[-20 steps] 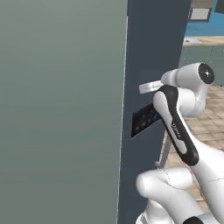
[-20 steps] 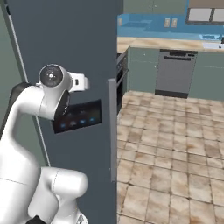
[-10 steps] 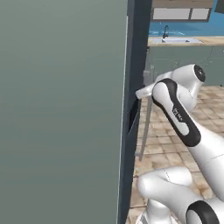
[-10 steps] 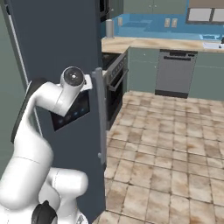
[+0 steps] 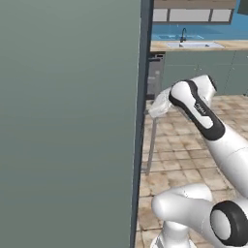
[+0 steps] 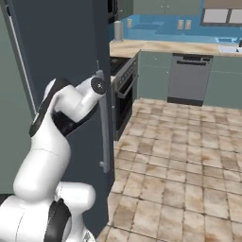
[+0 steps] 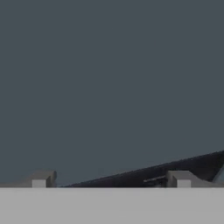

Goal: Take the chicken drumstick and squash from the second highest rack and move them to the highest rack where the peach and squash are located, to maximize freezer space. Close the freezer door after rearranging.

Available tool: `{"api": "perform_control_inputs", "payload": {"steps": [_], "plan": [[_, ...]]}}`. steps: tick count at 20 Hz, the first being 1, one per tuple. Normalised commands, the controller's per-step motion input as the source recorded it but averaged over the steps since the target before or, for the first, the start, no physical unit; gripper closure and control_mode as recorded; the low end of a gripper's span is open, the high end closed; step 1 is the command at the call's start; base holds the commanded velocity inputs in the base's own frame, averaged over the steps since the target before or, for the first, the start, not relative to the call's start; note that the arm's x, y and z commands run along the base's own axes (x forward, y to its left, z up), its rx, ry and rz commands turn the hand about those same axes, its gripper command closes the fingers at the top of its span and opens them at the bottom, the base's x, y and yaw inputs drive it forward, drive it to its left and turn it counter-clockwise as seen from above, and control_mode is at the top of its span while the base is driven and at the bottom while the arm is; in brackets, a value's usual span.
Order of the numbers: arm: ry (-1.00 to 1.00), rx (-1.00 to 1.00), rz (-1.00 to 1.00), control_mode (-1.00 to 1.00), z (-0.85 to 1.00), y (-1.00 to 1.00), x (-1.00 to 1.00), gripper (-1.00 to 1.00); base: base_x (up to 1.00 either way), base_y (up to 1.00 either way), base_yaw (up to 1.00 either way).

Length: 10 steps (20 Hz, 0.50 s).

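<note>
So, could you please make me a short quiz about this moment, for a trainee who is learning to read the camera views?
1. True or false: the tool is shut.
2. In the right base view, what stands under the counter at the back? A) a dishwasher B) a washing machine C) a bookshelf
3. Fill in: the long vertical handle is fixed to the dark ____ that the arm reaches toward.

Key: 1 false, its tips stand wide apart in the hand view; 2 A; 3 door.
</note>
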Motion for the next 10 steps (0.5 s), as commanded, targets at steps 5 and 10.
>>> {"api": "perform_control_inputs", "payload": {"steps": [5, 10], "plan": [[0.07, 0.0, 0.46, -1.0, -0.21, 0.25, 0.3, -1.0, 0.0, 0.0, 0.0], [0.0, 0.0, 0.33, -1.0, -0.2, 0.36, 0.05, -1.0, 0.0, 0.0, 0.0]]}}
